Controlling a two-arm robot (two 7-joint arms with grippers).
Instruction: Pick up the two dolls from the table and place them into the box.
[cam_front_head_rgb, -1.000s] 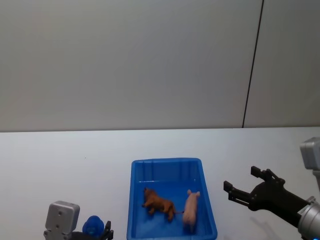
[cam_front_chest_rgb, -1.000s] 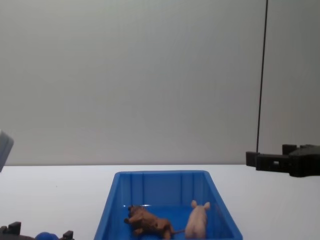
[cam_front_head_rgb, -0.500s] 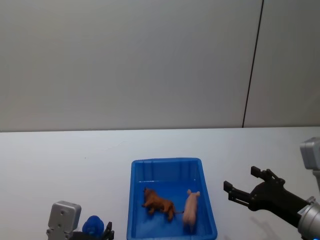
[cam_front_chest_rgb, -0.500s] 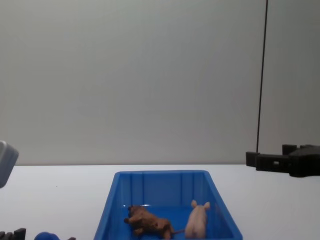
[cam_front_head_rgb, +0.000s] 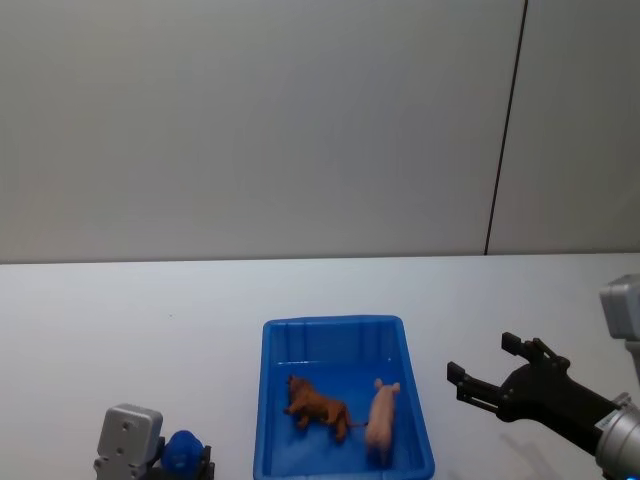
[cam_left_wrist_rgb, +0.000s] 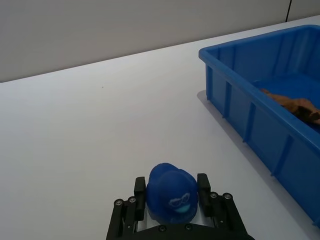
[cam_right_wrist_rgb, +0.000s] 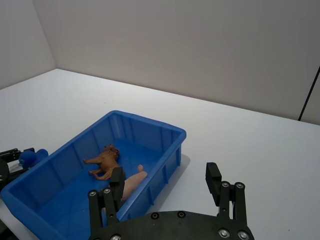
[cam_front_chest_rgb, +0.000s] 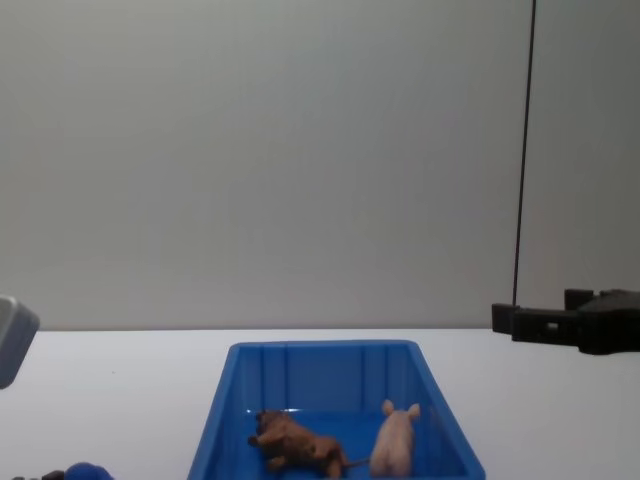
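The blue box (cam_front_head_rgb: 335, 331) (cam_front_chest_rgb: 320, 350) (cam_right_wrist_rgb: 150, 125) (cam_left_wrist_rgb: 235, 47) stands on the white table (cam_front_head_rgb: 120, 320). Inside it lie both dolls: the brown lion (cam_front_head_rgb: 316, 405) (cam_front_chest_rgb: 292, 442) (cam_right_wrist_rgb: 103, 161) (cam_left_wrist_rgb: 295, 105) on the left and the pink pig (cam_front_head_rgb: 381, 413) (cam_front_chest_rgb: 395, 440) (cam_right_wrist_rgb: 131, 184) on the right. My left gripper (cam_left_wrist_rgb: 172, 192) (cam_front_head_rgb: 182, 455) sits low near the table's front, left of the box, closing on a blue toy duck. To the right of the box, my right gripper (cam_front_head_rgb: 487, 366) (cam_right_wrist_rgb: 165, 187) (cam_front_chest_rgb: 535, 312) hovers open and empty.
A plain grey wall (cam_front_head_rgb: 300, 120) rises behind the table, with a thin dark vertical line (cam_front_head_rgb: 505, 130) at the right. Bare white tabletop stretches left of the box and behind it.
My left gripper has sunk lower around the blue toy duck and begun to close on it. The right gripper, box and dolls have not moved.
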